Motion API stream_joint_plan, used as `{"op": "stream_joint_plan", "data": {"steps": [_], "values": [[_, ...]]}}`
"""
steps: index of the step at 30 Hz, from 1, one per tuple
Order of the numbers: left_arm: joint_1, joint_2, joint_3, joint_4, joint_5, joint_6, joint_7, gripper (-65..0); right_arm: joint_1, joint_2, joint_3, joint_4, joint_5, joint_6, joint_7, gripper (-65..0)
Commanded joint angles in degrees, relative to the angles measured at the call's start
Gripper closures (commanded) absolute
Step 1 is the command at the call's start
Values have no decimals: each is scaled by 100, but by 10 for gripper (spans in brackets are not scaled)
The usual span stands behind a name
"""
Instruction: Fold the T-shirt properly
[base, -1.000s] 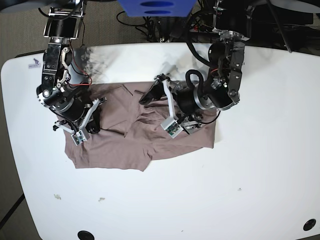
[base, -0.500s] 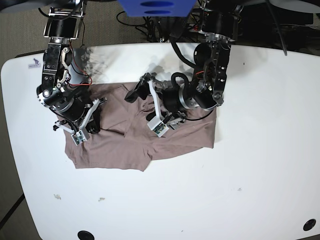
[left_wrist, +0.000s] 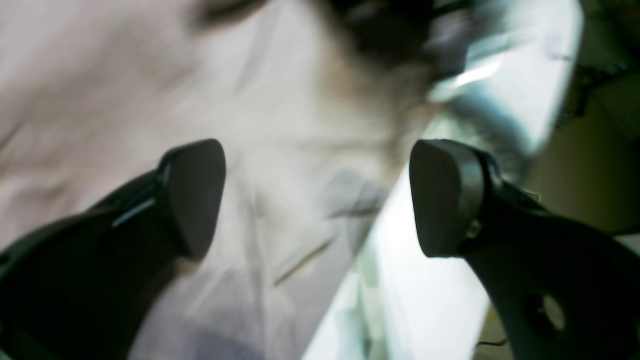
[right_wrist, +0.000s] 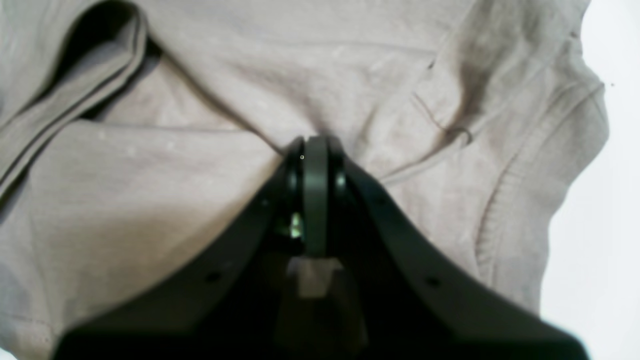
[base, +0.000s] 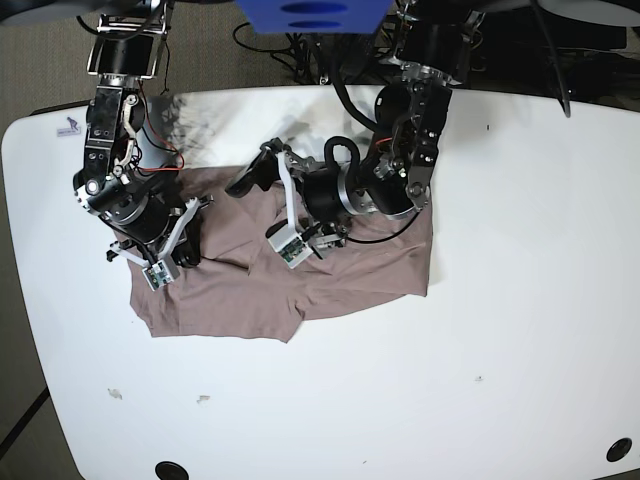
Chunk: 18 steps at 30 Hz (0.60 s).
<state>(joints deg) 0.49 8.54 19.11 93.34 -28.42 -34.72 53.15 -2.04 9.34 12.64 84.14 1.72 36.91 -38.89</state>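
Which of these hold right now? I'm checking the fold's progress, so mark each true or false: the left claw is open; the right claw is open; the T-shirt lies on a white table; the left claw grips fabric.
1. The left claw is open. True.
2. The right claw is open. False: it is shut, pinching the T-shirt.
3. The T-shirt lies on a white table. True.
4. The left claw grips fabric. False: nothing sits between its fingers.
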Motion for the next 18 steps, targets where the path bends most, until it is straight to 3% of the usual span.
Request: {"op": "stream_joint_plan", "data": {"steps": [1,14,18], "values": [[-177,46,-26,455,-142,-23,-158,-527,-178,-24,-73,-207,-466,147,-1020,0],[-379,46,-34,701,-125,-23,79,-527,-178,-33,-73,-207,-466,147,-1020,0],[-379,-163,-122,710,-125,-23,79,-527,-178,-24,-73,-207,-466,147,-1020,0]]}}
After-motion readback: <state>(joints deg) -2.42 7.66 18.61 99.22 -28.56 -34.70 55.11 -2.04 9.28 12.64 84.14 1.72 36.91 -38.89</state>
